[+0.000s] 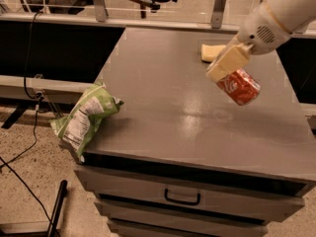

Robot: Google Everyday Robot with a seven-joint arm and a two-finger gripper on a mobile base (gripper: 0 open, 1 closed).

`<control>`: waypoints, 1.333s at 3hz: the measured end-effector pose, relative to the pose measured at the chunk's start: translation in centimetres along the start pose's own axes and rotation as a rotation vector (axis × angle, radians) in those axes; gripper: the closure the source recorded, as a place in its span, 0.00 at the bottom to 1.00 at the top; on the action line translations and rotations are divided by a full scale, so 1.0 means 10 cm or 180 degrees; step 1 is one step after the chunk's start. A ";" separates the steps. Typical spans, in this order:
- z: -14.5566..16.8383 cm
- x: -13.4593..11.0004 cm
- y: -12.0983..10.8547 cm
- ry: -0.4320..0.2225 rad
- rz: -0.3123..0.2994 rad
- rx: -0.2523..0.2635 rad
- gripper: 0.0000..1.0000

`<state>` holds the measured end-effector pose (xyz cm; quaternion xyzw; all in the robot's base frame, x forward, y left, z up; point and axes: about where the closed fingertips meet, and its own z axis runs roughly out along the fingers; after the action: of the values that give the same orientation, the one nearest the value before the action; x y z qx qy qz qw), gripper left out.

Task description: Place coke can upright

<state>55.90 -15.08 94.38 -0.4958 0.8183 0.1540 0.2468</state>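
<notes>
While it hangs tilted in the air over the worktop (163, 83) near the right edge, the coke can (241, 87) is pinched between the fingers of the gripper (228, 72). A yellow pad (211, 51) lies toward the back right corner. A green snack bag (85, 118) overhangs the front left corner.

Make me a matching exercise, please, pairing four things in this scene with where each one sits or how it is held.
Things:
1. can
2. chip bag
3. yellow block
4. drawer handle

Places or states:
A. on the front, below the tabletop
B. lying flat on the far part of the tabletop
C. held tilted above the tabletop
D. overhanging a front corner of the tabletop

Pairs: 1-C, 2-D, 3-B, 4-A. The end effector, above the tabletop in front of the yellow block, is shut on the can.
</notes>
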 end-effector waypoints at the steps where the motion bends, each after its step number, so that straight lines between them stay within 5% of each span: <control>1: -0.19 0.06 0.10 -0.0508 0.0039 -0.0262 1.00; 4: -0.36 0.14 0.21 -0.0925 -0.0183 -0.0455 1.00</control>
<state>52.55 -16.91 96.63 -0.5079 0.7463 0.2747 0.3311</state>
